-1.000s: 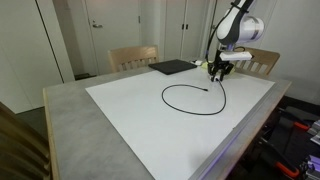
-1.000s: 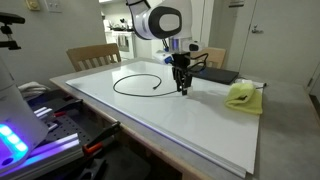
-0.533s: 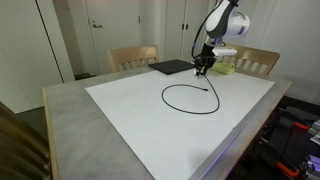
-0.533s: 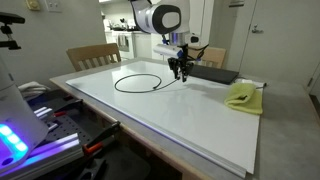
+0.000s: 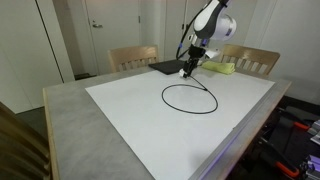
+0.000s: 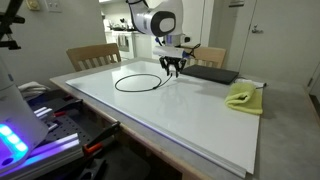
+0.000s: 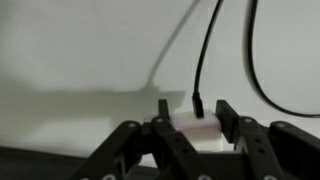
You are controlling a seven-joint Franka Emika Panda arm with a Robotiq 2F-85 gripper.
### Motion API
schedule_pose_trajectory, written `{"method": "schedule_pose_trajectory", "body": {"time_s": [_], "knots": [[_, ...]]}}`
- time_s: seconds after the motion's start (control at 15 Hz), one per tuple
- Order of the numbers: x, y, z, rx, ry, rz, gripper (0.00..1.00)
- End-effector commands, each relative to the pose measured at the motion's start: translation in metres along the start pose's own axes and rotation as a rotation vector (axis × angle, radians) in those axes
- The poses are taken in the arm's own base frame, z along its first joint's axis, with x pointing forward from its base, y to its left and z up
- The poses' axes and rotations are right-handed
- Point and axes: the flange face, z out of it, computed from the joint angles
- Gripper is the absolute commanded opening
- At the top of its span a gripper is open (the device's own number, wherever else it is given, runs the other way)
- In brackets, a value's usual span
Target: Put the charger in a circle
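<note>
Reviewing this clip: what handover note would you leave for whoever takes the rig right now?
Gripper: apparently closed on the plug end of the charger, low over the white board near the black pad.
Charger: lies on the board in a near-round loop; one end runs up to the gripper.
Done: loop nearly formed.
Left: lay the held end down to close the circle, release, retreat.
</note>
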Motion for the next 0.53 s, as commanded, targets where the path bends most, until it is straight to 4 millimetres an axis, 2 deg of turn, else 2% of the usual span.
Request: {"method": "schedule_pose_trajectory", "body": {"time_s": [0.0, 0.13, 0.2, 0.33, 0.47], "knots": [[0.021, -0.022, 0.002, 0.065, 0.033, -0.181, 0.26], [0.032, -0.040, -0.001, 0.106, 0.066, -0.281, 0.26], [0.023, -0.038, -0.001, 0.065, 0.044, -0.202, 0.51], [0.030, -0.048, -0.002, 0.085, 0.062, -0.253, 0.51], [0.030, -0.048, -0.001, 0.088, 0.064, -0.261, 0.51]]}}
